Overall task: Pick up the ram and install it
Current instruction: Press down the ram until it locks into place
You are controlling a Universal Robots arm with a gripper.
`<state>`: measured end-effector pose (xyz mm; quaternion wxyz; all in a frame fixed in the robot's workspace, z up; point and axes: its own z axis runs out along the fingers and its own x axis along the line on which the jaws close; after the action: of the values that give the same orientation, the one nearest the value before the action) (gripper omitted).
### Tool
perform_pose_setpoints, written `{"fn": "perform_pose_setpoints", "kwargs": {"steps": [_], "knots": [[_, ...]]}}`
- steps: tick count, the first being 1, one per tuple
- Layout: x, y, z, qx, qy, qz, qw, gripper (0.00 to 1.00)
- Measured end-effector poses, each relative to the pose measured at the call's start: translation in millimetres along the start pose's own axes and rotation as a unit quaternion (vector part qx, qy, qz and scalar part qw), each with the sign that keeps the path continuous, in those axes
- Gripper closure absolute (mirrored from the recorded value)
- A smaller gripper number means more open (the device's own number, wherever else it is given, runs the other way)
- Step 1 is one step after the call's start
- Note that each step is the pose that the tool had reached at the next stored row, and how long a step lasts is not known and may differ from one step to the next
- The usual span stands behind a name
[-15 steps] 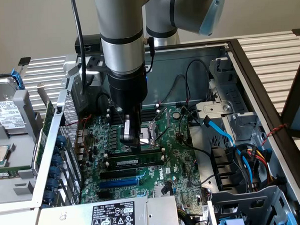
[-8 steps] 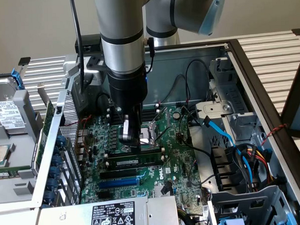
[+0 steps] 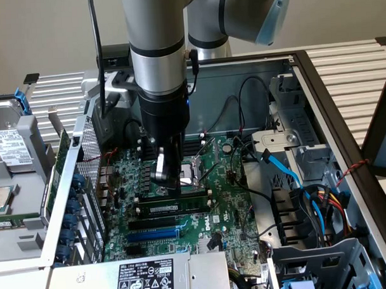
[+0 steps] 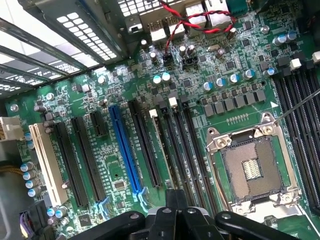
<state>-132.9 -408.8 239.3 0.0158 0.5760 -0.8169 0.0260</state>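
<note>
One ram (image 3: 174, 197) stick, one motherboard (image 3: 230, 206), one empty processor socket (image 4: 252, 167), perhaps seven free memory slots (image 4: 305, 125).

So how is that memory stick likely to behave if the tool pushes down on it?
Probably stiff: the memory stick is a thin, flat board standing on edge, just below the shut tool. Likely light, being so narrow. Possibly fragile under a sideways push, since its chips are exposed.

the gripper (image 3: 167, 177) hangs low over the motherboard (image 3: 230, 210); a drive cage (image 3: 294, 141) and cables (image 3: 309, 197) crowd one side, the perforated case wall (image 3: 85, 154) the other.
</note>
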Motion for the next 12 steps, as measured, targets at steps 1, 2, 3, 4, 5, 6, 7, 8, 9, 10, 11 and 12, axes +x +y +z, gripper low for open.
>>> {"fn": "perform_pose_setpoints", "kwargs": {"steps": [1, 2, 3, 4, 5, 6, 7, 8, 9, 10, 11, 12], "knots": [[0.0, 0.0, 0.1, -0.0002, 0.0001, 0.005, 1.0, 0.89], [0.0, 0.0, 0.0, -0.0005, 0.0002, 0.009, 1.0, 0.89], [0.0, 0.0, 0.1, -0.0008, 0.0003, 0.015, 0.9999, 0.89], [0.0, 0.0, 0.1, -0.0011, 0.0005, 0.02, 0.9998, 0.89], [0.0, 0.0, 0.1, -0.0015, 0.0006, 0.026, 0.9997, 0.89], [0.0, 0.0, 0.1, -0.0017, 0.0008, 0.031, 0.9995, 0.89], [0.0, 0.0, 0.1, -0.0021, 0.0009, 0.037, 0.9993, 0.89], [0.0, 0.0, 0.1, -0.0024, 0.001, 0.043, 0.9991, 0.89], [0.0, 0.0, 0.1, -0.0027, 0.0012, 0.048, 0.9988, 0.89], [0.0, 0.0, 0.1, -0.003, 0.0013, 0.054, 0.9985, 0.89], [0.0, 0.0, 0.2, -0.0033, 0.0014, 0.059, 0.9982, 0.89], [0.0, 0.0, 0.2, -0.0036, 0.0016, 0.065, 0.9979, 0.89]]}}
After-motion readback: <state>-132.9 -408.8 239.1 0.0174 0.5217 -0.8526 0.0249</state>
